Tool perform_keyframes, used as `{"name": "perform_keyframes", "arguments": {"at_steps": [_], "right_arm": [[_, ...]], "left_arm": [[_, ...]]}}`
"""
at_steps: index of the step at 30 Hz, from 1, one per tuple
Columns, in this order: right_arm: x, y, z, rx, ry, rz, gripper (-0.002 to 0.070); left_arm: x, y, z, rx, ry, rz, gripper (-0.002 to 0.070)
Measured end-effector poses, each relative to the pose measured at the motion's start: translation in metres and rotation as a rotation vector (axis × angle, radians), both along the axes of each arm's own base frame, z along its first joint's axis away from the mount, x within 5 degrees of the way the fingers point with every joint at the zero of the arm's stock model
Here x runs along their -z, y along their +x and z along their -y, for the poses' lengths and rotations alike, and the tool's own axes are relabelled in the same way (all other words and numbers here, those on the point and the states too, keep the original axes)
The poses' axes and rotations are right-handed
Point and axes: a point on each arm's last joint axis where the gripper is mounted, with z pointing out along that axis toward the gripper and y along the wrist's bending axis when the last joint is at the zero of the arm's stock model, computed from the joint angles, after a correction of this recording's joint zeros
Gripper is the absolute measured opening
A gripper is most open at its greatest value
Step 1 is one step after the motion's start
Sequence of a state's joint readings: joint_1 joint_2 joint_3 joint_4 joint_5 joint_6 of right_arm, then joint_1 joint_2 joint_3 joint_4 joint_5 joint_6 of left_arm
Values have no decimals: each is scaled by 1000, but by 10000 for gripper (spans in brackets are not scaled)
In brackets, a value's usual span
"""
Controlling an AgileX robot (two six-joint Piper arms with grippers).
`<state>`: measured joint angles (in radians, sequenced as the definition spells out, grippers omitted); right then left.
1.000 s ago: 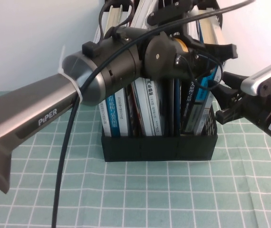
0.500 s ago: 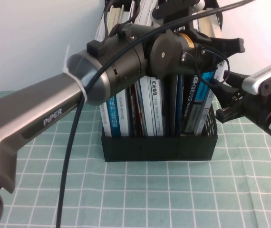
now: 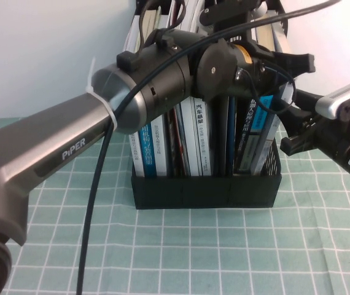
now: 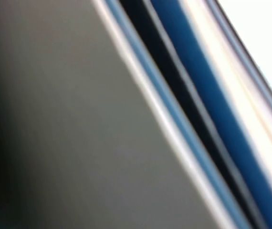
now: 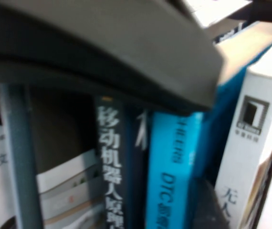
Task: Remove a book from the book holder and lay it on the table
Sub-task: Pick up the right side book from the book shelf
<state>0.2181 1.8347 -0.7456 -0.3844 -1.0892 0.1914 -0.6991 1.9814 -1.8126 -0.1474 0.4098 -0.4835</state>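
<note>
High view: left gripper (image 3: 258,58) reaches over the book holder (image 3: 206,187) among the upright book tops; whether it is open cannot be told. Right gripper (image 3: 291,120) sits beside the holder's right wall, jaws unclear. Below it lies the table (image 3: 224,246).

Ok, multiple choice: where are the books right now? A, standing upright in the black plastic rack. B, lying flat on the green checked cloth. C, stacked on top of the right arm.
A: in the high view the books stand upright in the black plastic rack, with the left gripper reaching over their tops and the right gripper beside the rack's right side.
</note>
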Motion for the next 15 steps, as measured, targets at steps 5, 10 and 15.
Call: {"name": "perform_keyframes", "arguments": {"at_steps": [5, 10, 15], "right_arm": [[-1, 2, 3, 46, 11, 2, 335], [-1, 2, 4, 61, 10, 1, 335], [8, 3, 1, 52, -45, 5, 335]], "left_arm": [[1, 0, -3, 3, 37, -9, -3], [1, 0, -3, 4, 46, -10, -3], [0, 0, -4, 5, 46, -10, -3]]}}
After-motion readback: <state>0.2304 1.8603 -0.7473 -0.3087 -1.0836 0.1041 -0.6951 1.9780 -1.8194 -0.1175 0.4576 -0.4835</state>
